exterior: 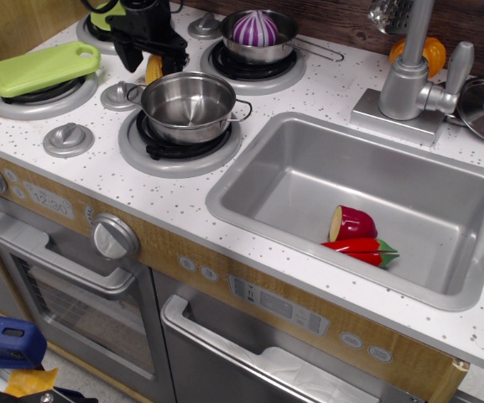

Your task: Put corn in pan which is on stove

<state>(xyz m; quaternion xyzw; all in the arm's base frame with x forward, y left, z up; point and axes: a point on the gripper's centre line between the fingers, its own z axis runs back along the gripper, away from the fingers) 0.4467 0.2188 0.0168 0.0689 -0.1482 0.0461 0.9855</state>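
— Corn (153, 69) first: from where I sit at the console, it lies directly under my gripper (152, 60), on the white speckled stove (99, 143) top between the burners. Only a yellow sliver shows between the two black fingers.

— Which way does it run?

— I judge its long axis runs away from me, toward the back wall, but the fingers hide most of it. The jaws stand apart, straddling the cob; I see no sign they have clamped it.

— And what's around it, left to right?

— Far left, a flat lime-green cutting board (43, 67) with rounded corners, matte plastic. Then the gripper over the corn. Just in front of it, the shiny steel pan (189, 106), round, empty, sitting on the front burner's black grate. So the carry is short, toward me and slightly right. Farther right, the grey rectangular sink (258, 180), smooth, holding red toy vegetables (357, 235).
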